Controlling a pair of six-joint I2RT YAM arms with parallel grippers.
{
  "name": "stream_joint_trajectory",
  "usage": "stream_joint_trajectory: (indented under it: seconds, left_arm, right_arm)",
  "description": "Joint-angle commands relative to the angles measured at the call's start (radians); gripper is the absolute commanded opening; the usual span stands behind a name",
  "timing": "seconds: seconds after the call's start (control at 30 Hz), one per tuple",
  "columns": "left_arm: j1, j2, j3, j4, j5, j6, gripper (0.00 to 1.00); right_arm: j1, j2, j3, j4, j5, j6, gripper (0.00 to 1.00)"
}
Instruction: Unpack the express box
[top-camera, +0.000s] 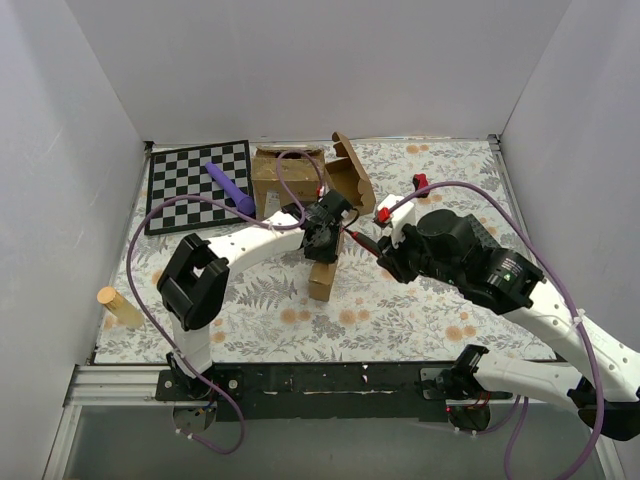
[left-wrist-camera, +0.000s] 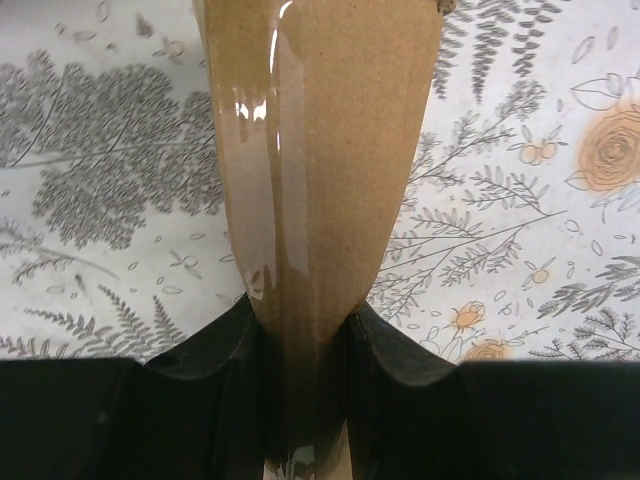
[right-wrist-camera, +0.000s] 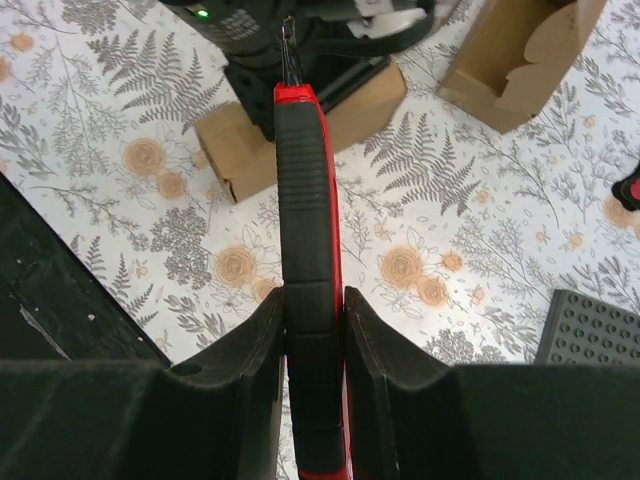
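The express box (top-camera: 322, 278) is a small brown cardboard mailer lying on the floral cloth at mid table, with clear tape along its top (left-wrist-camera: 320, 150). My left gripper (top-camera: 322, 240) reaches down onto it, and both pads (left-wrist-camera: 232, 380) press its sides, so it is shut on the box. My right gripper (right-wrist-camera: 313, 350) is shut on a red and black utility knife (right-wrist-camera: 305, 180). The knife's thin tip points at the box (right-wrist-camera: 235, 150) and lies close to the left gripper's body (right-wrist-camera: 300, 30). In the top view the right gripper (top-camera: 385, 258) sits just right of the box.
An opened brown mailer (top-camera: 350, 170) with its flap up stands behind, next to a bigger brown carton (top-camera: 285, 175). A chessboard (top-camera: 195, 185) with a purple object (top-camera: 230, 188) lies at back left. A wooden cylinder (top-camera: 118, 305) is at the left edge. A small red item (top-camera: 420, 181) and a black studded block (right-wrist-camera: 590, 330) lie to the right.
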Motion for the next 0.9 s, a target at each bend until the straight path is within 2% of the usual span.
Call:
stream_joint_trajectory:
  seconds: [0.0, 0.17, 0.3, 0.37, 0.53, 0.67, 0.7, 0.73, 0.87]
  left_arm:
    - [0.007, -0.094, -0.058, -0.091, -0.103, -0.101, 0.0]
    - [0.014, -0.125, -0.064, -0.133, -0.163, -0.131, 0.0]
    - [0.014, -0.119, -0.037, -0.12, -0.154, -0.143, 0.21]
    - [0.014, -0.116, -0.032, -0.102, -0.14, -0.14, 0.26]
    - [0.014, -0.108, -0.063, -0.067, -0.114, -0.131, 0.28]
    - [0.014, -0.121, -0.139, -0.007, -0.081, -0.131, 0.29]
    - [0.014, -0.125, -0.153, 0.002, -0.073, -0.135, 0.32]
    - [0.014, -0.128, -0.165, 0.013, -0.067, -0.138, 0.39]
    - [0.014, -0.161, -0.23, 0.08, -0.039, -0.149, 0.53]
  right_arm:
    - [0.006, -0.019, 0.064, -0.013, 0.068, -0.015, 0.01]
    - [0.006, -0.013, 0.058, -0.026, 0.032, -0.033, 0.01]
    - [0.035, 0.01, 0.066, -0.068, 0.018, -0.038, 0.01]
    - [0.078, 0.034, 0.077, -0.105, 0.027, -0.032, 0.01]
    - [0.211, 0.079, 0.086, -0.24, 0.122, 0.009, 0.01]
    - [0.248, 0.085, 0.067, -0.269, 0.147, 0.022, 0.01]
    - [0.254, 0.093, 0.067, -0.269, 0.148, 0.025, 0.01]
    - [0.27, 0.108, 0.069, -0.271, 0.157, 0.028, 0.01]
    - [0.306, 0.165, 0.086, -0.257, 0.19, 0.022, 0.01]
